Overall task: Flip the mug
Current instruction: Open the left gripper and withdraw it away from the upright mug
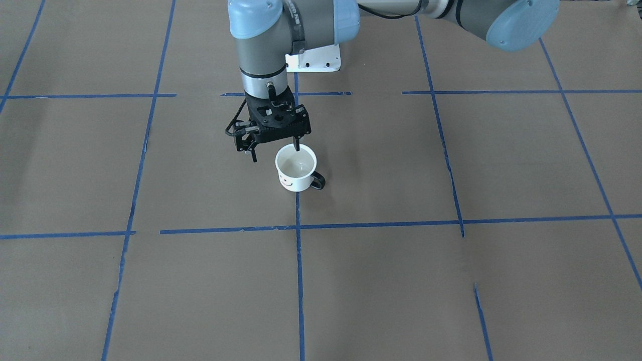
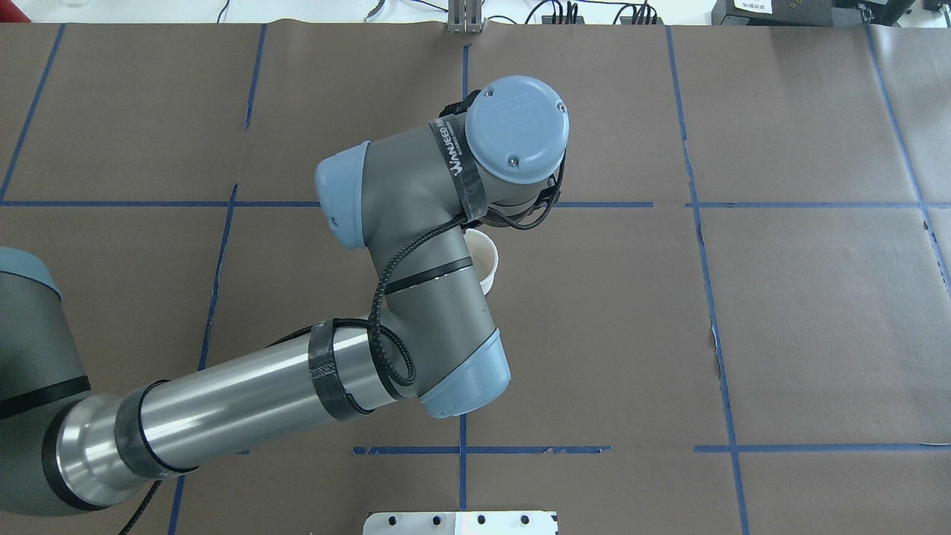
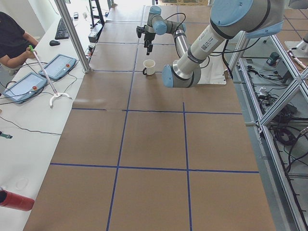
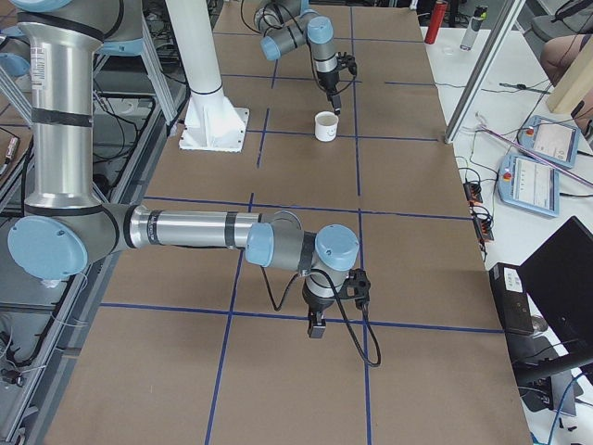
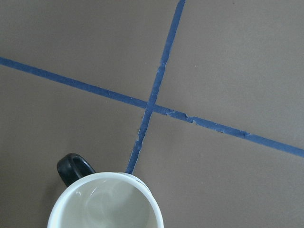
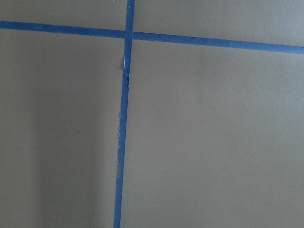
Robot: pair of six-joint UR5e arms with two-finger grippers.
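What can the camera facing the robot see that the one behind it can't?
Only the front-facing view shows the left hand, open well above the mug, plus its smiley face and black handle. Only the overhead view shows cables past the edge of the table, and there the left arm hides most of the mug. Both show the mug's pale inside and blue tape lines.

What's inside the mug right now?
Nothing: the mug shows a bare pale bottom. The left claw hangs open well above the mug, off its side away from the robot; overhead, the left arm covers most of it.
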